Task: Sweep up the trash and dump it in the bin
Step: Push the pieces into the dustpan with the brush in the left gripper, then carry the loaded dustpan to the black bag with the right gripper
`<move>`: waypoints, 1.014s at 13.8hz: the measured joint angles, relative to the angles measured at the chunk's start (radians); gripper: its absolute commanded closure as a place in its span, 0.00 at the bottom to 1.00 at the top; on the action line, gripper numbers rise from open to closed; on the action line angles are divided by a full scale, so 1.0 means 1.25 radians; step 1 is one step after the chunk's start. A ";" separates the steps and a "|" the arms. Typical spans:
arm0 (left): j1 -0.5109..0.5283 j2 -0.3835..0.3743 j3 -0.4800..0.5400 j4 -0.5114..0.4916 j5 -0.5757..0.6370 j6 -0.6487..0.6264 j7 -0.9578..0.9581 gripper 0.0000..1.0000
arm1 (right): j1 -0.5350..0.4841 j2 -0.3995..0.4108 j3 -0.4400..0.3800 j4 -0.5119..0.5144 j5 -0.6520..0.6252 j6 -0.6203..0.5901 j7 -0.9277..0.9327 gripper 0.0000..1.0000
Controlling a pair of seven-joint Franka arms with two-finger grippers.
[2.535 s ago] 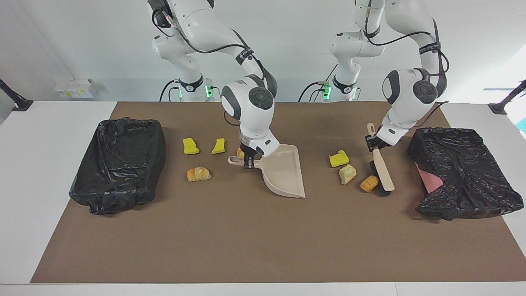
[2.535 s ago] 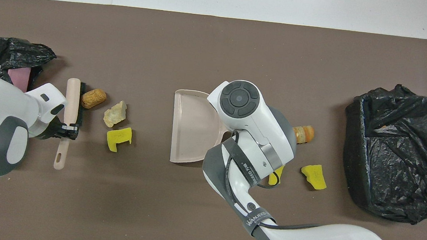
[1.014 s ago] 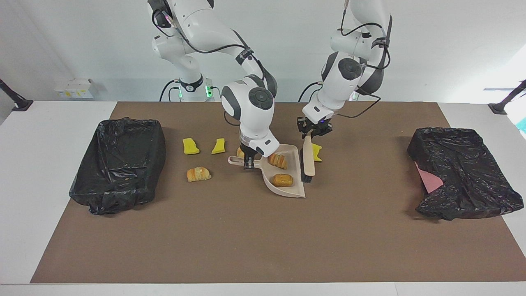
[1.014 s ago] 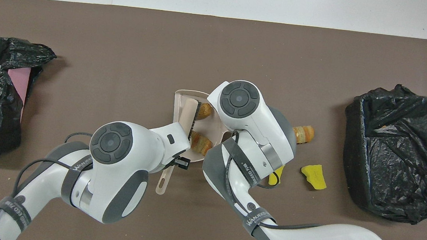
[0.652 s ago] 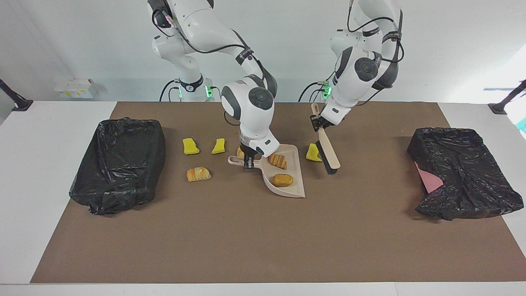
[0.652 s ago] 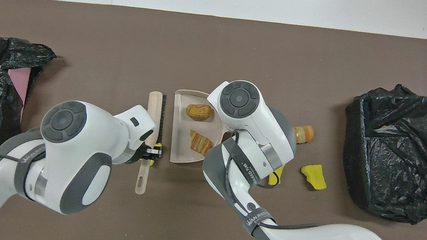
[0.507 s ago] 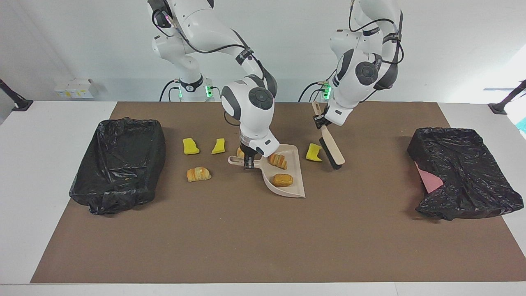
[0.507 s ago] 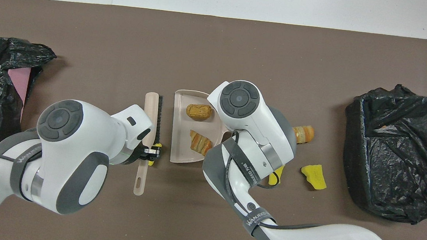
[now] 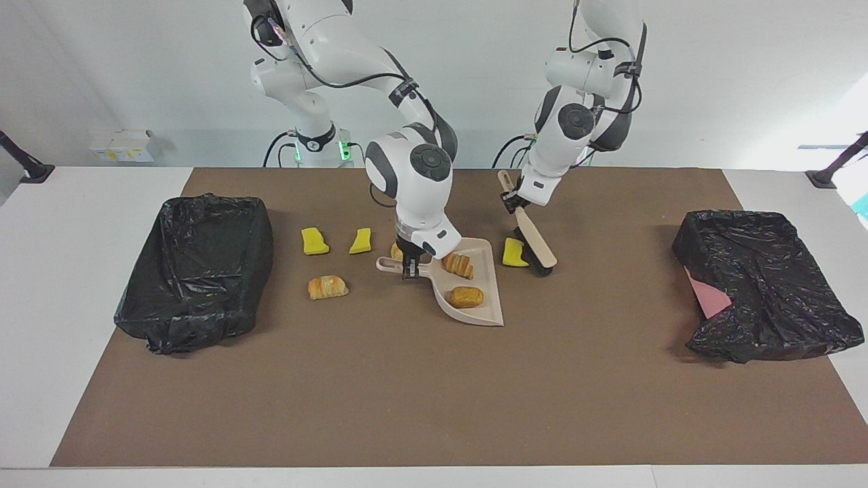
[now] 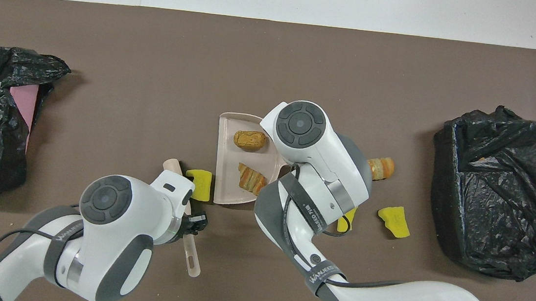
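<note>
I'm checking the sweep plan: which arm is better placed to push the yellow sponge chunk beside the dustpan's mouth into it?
Probably the left: the left gripper holds the brush right beside that sponge chunk, while the right gripper grips the dustpan handle.

In the overhead view the right arm's white wrist covers the beige plastic dustpan's (image 10: pixel 227 166) handle, most of one yellow foam wedge (image 10: pixel 346 219) and half of a golden-brown toy croissant (image 10: pixel 382 167). The left arm's wrist hides most of the beige, black-bristled hand brush (image 10: pixel 190 255). A small golden piece (image 9: pixel 396 251), perhaps bread, peeks past the right gripper (image 9: pixel 407 270).
</note>
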 measured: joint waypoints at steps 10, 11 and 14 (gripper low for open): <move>-0.067 0.066 0.010 0.044 -0.070 0.131 0.061 1.00 | 0.000 0.000 0.000 0.000 0.000 0.000 0.000 1.00; -0.051 0.066 0.013 0.044 -0.069 0.127 0.064 1.00 | 0.000 0.000 0.000 0.000 0.000 0.000 0.000 1.00; -0.005 0.069 0.016 0.043 -0.041 0.106 0.073 1.00 | -0.001 0.000 0.000 0.000 0.000 0.000 0.000 1.00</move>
